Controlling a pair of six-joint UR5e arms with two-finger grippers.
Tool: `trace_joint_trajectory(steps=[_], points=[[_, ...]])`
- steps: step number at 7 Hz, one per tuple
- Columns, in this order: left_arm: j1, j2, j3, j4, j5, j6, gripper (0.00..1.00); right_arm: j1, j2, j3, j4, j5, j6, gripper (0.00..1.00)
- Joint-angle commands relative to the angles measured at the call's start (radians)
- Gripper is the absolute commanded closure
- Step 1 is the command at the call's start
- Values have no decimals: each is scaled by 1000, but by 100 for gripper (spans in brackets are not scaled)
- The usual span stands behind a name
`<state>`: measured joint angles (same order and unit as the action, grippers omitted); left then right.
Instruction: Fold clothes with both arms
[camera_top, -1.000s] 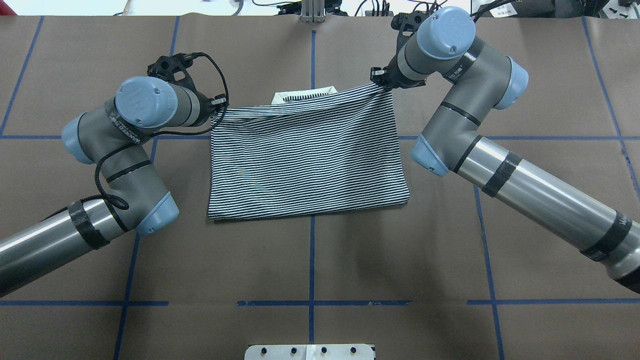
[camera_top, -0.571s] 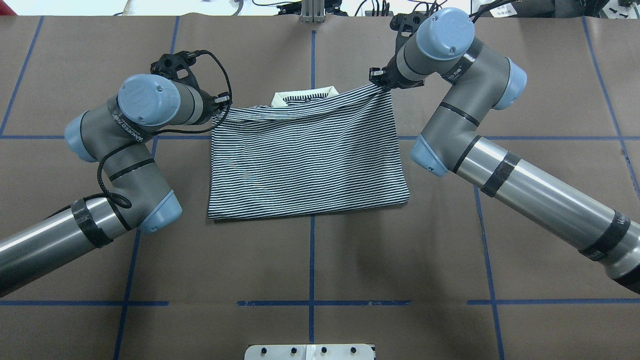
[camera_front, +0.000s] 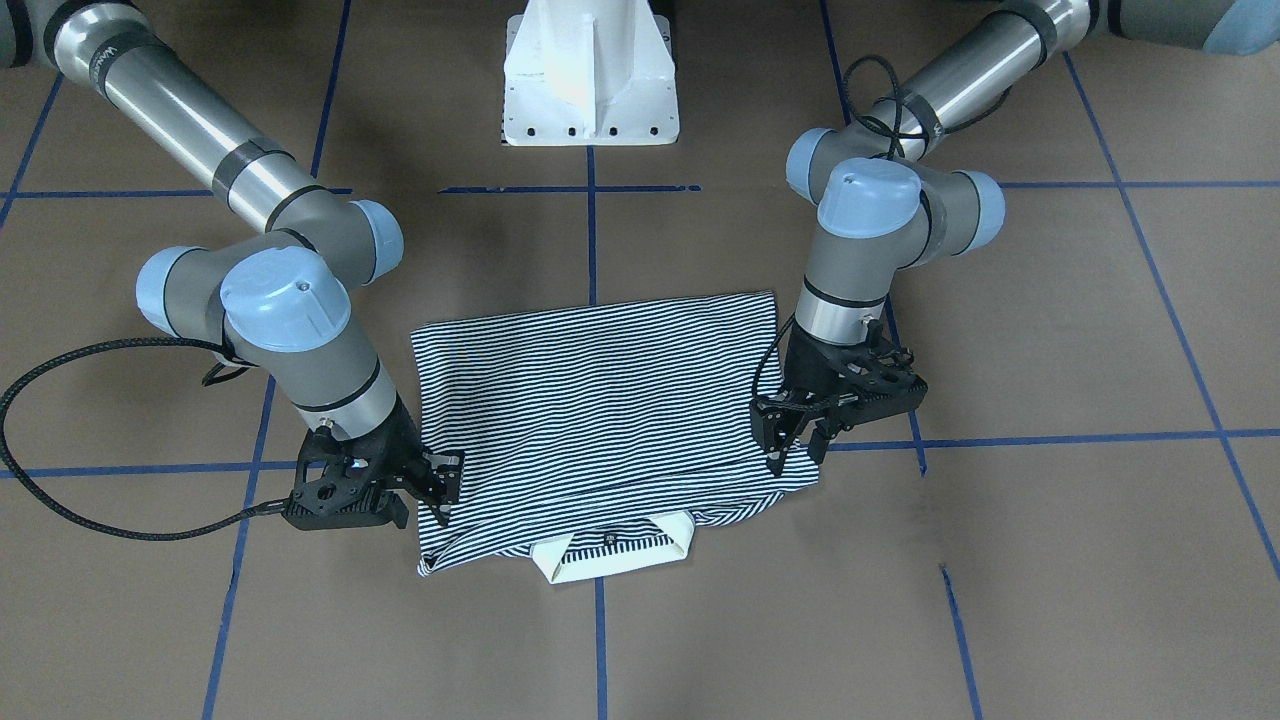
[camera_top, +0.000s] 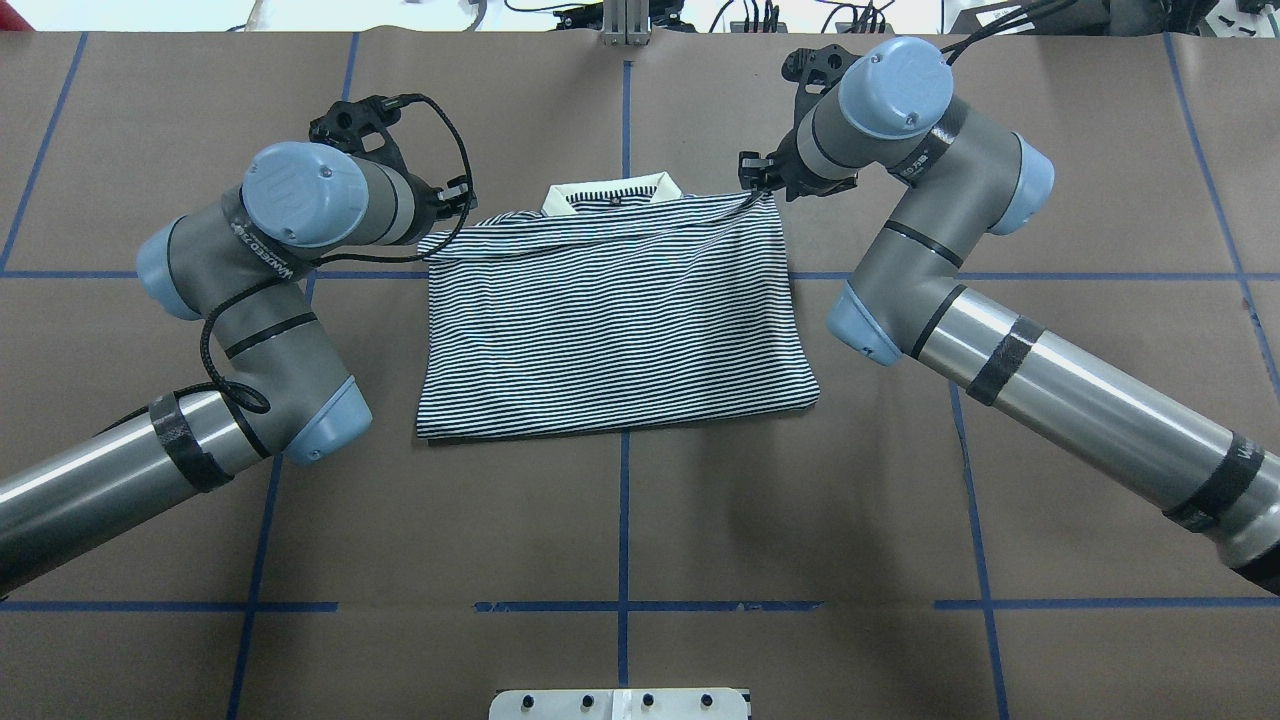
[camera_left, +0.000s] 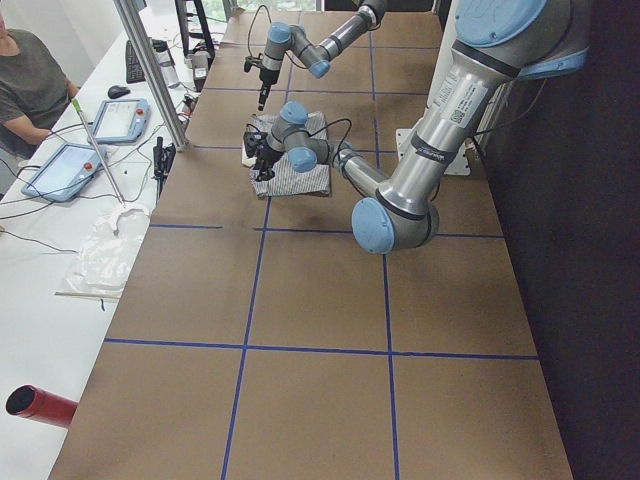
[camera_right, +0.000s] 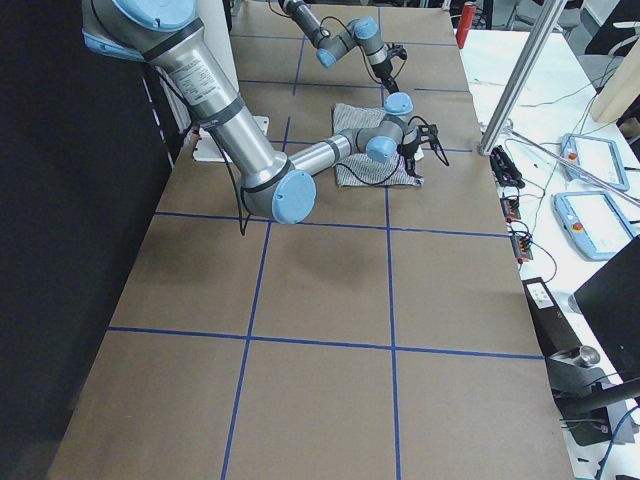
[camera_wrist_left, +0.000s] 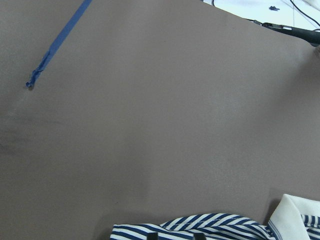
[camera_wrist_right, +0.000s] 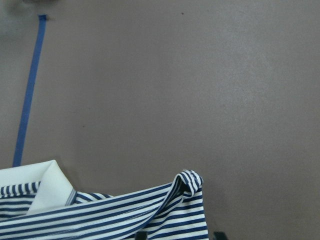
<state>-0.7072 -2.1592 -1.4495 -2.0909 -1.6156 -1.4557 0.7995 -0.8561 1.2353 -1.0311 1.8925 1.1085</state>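
The clothes are one navy-and-white striped polo shirt (camera_top: 615, 320), folded into a rectangle on the brown table, its cream collar (camera_top: 610, 190) poking out at the far edge. In the front-facing view the shirt (camera_front: 600, 410) lies flat with the collar (camera_front: 612, 555) nearest the camera. My left gripper (camera_front: 796, 458) hovers just over one far corner, fingers spread, holding nothing. At the other far corner is my right gripper (camera_front: 443, 490). Its wrist view shows that bunched corner (camera_wrist_right: 190, 180) standing up between two separated fingertips (camera_wrist_right: 142, 235). From overhead, the left gripper (camera_top: 445, 205) and right gripper (camera_top: 752, 178) flank the collar.
The white pedestal base (camera_front: 590, 75) stands at the robot's side of the table. Blue tape lines (camera_top: 623, 520) grid the table. A bench with tablets (camera_left: 100, 120), a seated person (camera_left: 30, 70) and a metal post (camera_right: 525, 75) lie beyond the far edge.
The shirt's lifted far edge has come down onto the table but one corner is still bunched. Both grippers have let go of the corners.
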Motion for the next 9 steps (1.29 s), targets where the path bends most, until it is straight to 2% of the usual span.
trace_joint_trajectory(steps=[1,2,3,5,6,9], points=[[-1,-2,-18,11,-35,1,0,0,-33,39,-3,83,13,0],[-1,8,-56,12,-81,-5,0,-35,-131,155,-7,94,36,0],[-1,12,-92,17,-81,-12,0,-60,-203,252,-13,94,80,0],[0,12,-106,37,-81,-12,0,-109,-318,376,-15,91,126,0],[0,10,-107,38,-81,-14,0,-140,-358,413,-15,86,126,0],[0,10,-115,40,-81,-29,0,-192,-370,414,-32,85,126,0]])
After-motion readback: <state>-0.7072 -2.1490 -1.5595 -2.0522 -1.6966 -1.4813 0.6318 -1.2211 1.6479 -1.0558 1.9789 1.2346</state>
